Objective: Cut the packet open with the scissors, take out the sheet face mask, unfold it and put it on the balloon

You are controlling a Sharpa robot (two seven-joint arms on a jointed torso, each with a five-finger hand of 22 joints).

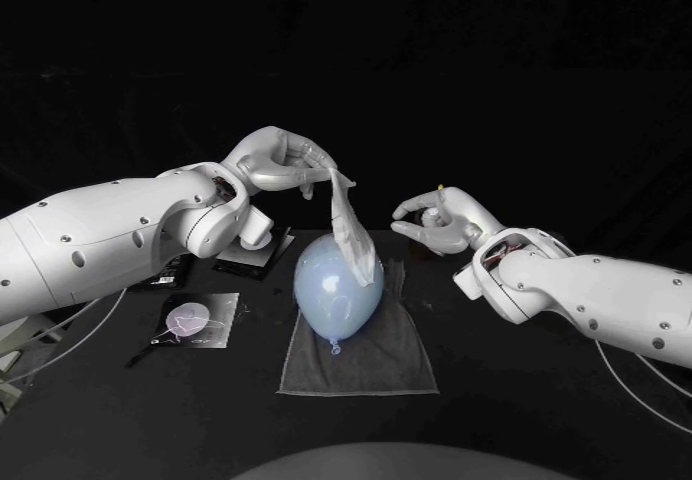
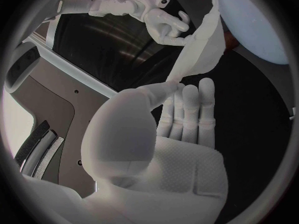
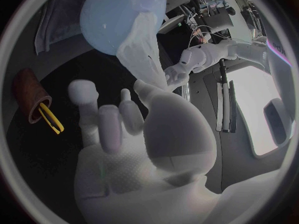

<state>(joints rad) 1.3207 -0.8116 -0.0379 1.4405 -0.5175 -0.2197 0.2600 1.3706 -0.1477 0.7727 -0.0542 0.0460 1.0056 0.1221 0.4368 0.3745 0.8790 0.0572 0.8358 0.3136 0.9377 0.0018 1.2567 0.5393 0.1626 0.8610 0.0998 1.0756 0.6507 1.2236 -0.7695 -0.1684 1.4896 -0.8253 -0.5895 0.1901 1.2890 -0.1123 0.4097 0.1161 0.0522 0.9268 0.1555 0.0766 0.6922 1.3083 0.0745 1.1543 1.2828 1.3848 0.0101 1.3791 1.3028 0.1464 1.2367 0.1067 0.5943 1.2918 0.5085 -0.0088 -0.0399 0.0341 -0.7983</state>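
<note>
Progress: late stage. The packet [image 1: 202, 320] lay flat on the black table [image 1: 548, 400] at lower left of the head view, away from both hands, so the cutting and the taking-out looked done. Scissors not made out for certain; a dark shape beside the packet could have been them.

Mask [image 1: 346, 225] was out and in the air, just above centre frame. The left hand [image 1: 281, 160], upper centre-left, pinched it by its top end between thumb and fingertips. The sheet hung down from that pinch, and its lower end touched the upper right side of the balloon [image 1: 335, 295].

The right hand [image 1: 433, 220], right of centre, stood near the mask but apart from it, fingers loosely parted and holding nothing.

Left to do, by my reading: unfolding, then laying the mask over the balloon. It was draped against the balloon, not spread on it.

Look of the mask: white, thin, limp. It hung as a narrow, creased strip, bunched on itself, wider in the middle and tapering to the pinch. Face shape and holes could not be told.

The balloon was pale blue, lying at centre frame on a grey towel [image 1: 382, 365] with its knot toward the bottom.
</note>
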